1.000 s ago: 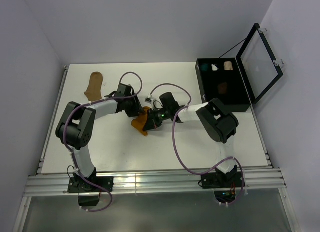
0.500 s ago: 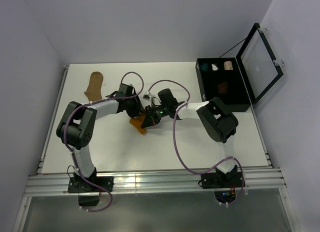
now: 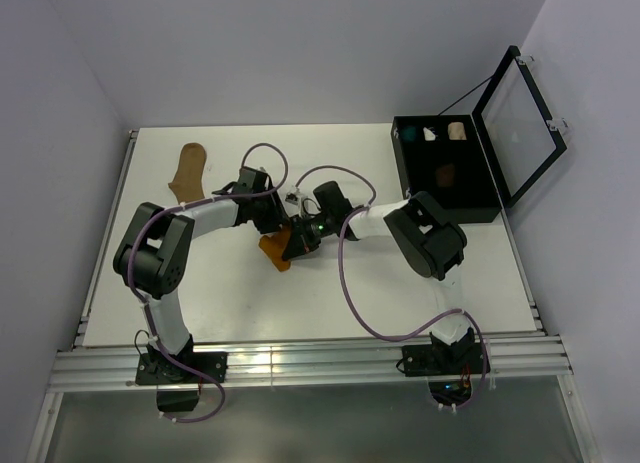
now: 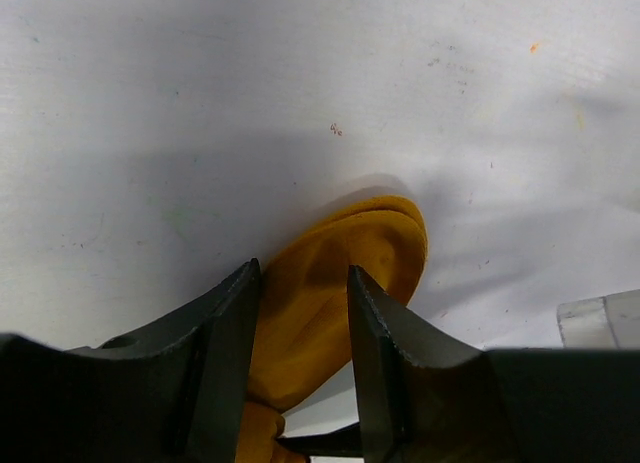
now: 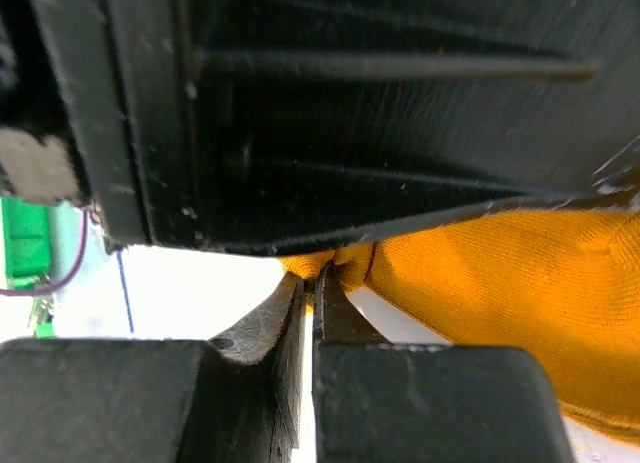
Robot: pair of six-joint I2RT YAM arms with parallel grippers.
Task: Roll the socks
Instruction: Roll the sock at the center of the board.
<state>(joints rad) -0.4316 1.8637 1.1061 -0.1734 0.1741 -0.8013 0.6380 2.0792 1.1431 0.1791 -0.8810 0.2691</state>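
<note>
surface: white table (image 3: 200,293) | on it: tan sock (image 3: 186,171), mustard sock (image 3: 276,253), open black case (image 3: 475,183)

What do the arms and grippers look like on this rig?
Both match: left arm and right arm have white tube links, bulky black joint housings and black bases. A purple cable loops along each. A green light glows by the right wrist. Left gripper and right gripper are matte black, with flat tapering fingers. No legible markings.
</note>
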